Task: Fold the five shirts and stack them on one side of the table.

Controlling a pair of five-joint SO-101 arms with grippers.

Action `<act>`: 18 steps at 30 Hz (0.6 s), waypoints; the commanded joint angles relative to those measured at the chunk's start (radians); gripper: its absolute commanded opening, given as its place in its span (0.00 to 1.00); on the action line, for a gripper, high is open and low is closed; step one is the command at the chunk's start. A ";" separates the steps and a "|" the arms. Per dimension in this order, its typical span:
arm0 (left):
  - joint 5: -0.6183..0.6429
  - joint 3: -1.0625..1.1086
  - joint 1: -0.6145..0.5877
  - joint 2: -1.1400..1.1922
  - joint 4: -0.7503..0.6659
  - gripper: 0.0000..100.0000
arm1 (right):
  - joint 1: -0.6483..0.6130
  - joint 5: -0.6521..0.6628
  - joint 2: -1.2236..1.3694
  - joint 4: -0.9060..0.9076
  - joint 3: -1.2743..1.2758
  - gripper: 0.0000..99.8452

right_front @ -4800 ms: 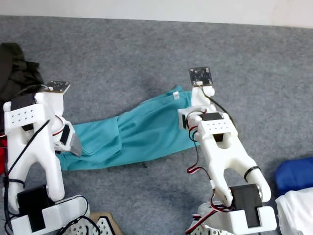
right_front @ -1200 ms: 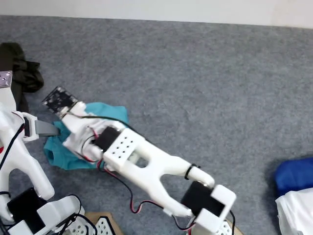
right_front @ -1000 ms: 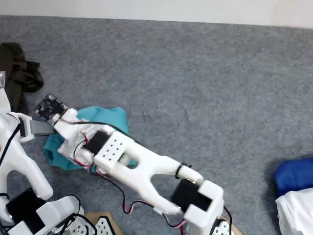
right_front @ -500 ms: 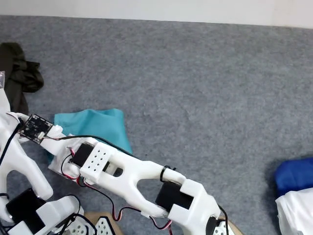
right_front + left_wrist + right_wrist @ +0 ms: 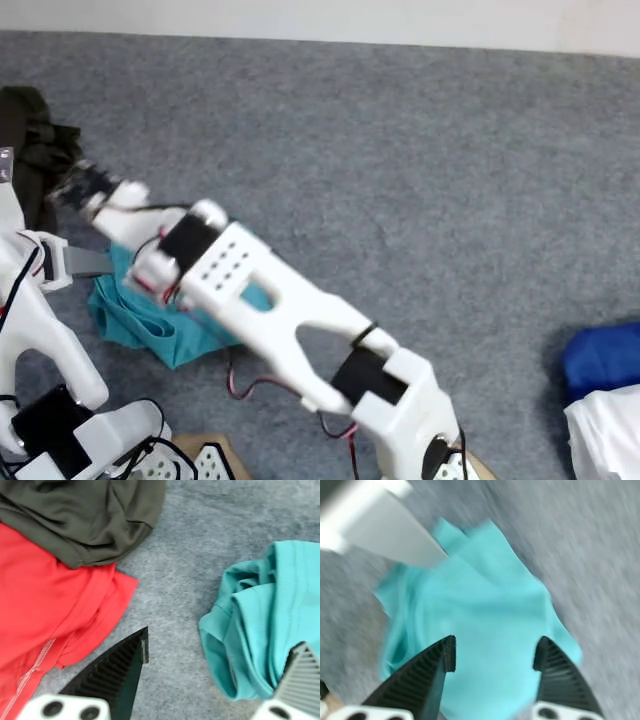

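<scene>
The teal shirt (image 5: 150, 322) lies bunched and creased on the grey carpet at the table's left. My right arm (image 5: 235, 285) stretches across over it. My right gripper (image 5: 496, 640) hangs open above the teal shirt (image 5: 480, 615), holding nothing. My left gripper (image 5: 222, 640) is open too, low over the carpet, with the teal shirt (image 5: 260, 625) beside one finger. On its other side lie a red shirt (image 5: 45, 615) and a dark shirt (image 5: 85, 515). That dark shirt (image 5: 30, 140) sits at the far left edge.
A blue shirt (image 5: 600, 355) and a white shirt (image 5: 605, 430) lie at the right front edge. A white part of the left arm (image 5: 375, 530) crosses the right wrist view. Bare carpet (image 5: 430, 170) covers the middle and back.
The teal shirt, earlier stretched between both grippers, is now a bunched heap at the left. In the last half second the right arm's wrist swung from the front left toward the back.
</scene>
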 commanded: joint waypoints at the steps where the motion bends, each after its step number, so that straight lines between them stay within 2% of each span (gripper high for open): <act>1: 0.009 -0.005 0.074 -0.030 0.028 0.40 | 0.074 -0.021 -0.024 0.113 -0.085 0.07; 2: 0.009 -0.010 0.094 -0.030 0.041 0.38 | 0.088 -0.038 -0.025 0.133 -0.087 0.00; 4: 0.025 -0.013 0.139 -0.036 0.057 0.30 | 0.116 -0.075 -0.025 0.176 -0.087 0.03; 9: 0.121 -0.013 0.220 -0.031 0.057 0.01 | 0.159 -0.101 -0.025 0.243 -0.077 0.01; 13: 0.143 -0.013 0.266 -0.030 0.057 0.05 | 0.185 -0.147 -0.044 0.248 -0.025 0.01; 18: 0.143 -0.010 0.329 -0.030 0.057 0.00 | 0.180 -0.153 -0.240 0.137 0.232 0.01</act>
